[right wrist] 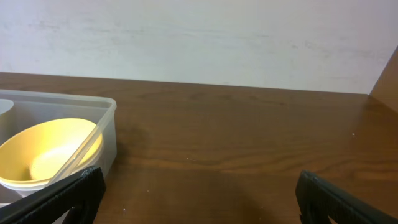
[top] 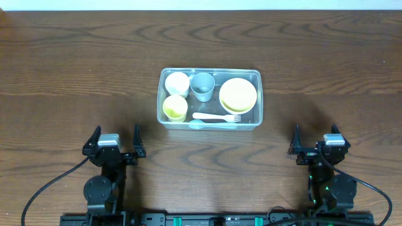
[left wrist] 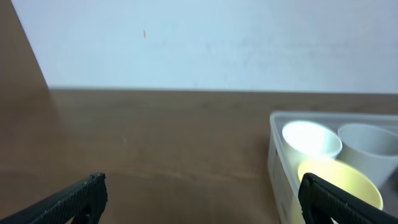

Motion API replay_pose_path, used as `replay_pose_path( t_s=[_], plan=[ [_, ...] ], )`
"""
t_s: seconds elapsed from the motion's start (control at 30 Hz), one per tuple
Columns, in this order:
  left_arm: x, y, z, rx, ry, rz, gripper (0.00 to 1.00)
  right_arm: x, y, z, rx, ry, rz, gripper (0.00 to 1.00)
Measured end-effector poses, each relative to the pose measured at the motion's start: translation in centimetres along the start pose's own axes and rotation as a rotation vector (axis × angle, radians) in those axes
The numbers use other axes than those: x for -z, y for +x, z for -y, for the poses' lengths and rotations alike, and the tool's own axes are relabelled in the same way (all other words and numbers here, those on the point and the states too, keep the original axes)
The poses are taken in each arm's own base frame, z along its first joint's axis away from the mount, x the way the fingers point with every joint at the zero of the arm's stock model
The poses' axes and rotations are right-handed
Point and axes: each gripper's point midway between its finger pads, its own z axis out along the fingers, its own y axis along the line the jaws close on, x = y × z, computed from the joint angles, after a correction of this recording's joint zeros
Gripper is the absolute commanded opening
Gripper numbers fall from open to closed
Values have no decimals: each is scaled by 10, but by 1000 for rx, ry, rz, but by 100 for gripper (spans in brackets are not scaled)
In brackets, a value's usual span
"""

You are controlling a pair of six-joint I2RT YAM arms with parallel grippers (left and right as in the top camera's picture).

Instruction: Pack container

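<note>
The container (top: 209,98) lies well ahead, between left hand (top: 116,133) and right hand (top: 315,133).

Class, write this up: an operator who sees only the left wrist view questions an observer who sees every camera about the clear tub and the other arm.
Operator: What fills the right end of the clear plastic rectangular tub?
Observer: A wide round yellow bowl.
Operator: Is the right claw holding anything?
Observer: No, it is open, empty and apart from the tub.
</note>
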Motion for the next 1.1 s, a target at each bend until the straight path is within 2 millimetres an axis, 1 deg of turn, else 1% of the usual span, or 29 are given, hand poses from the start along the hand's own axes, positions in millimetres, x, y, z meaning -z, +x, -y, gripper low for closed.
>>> replay_pose_path(
  t_s=[0.03, 0.1, 0.13, 0.2, 0.23, 0.37, 1.1],
  plan=[
    [0, -3, 0, -15, -2, 16, 98, 0, 0, 0, 0, 0, 0, 99],
    [-1, -1, 0, -40, -4, 26, 98, 0, 0, 0, 0, 0, 0, 99],
    [-2, 3, 0, -45, -3, 16, 98, 0, 0, 0, 0, 0, 0, 99],
    [-3, 19, 3, -62, 10, -35, 98, 0, 0, 0, 0, 0, 0, 99],
    [-3, 21, 5, -65, 18, -41, 98, 0, 0, 0, 0, 0, 0, 99],
    [-3, 21, 9, -69, 35, -44, 98, 0, 0, 0, 0, 0, 0, 99],
    [-3, 21, 9, -69, 35, -44, 98, 0, 0, 0, 0, 0, 0, 99]
  ],
)
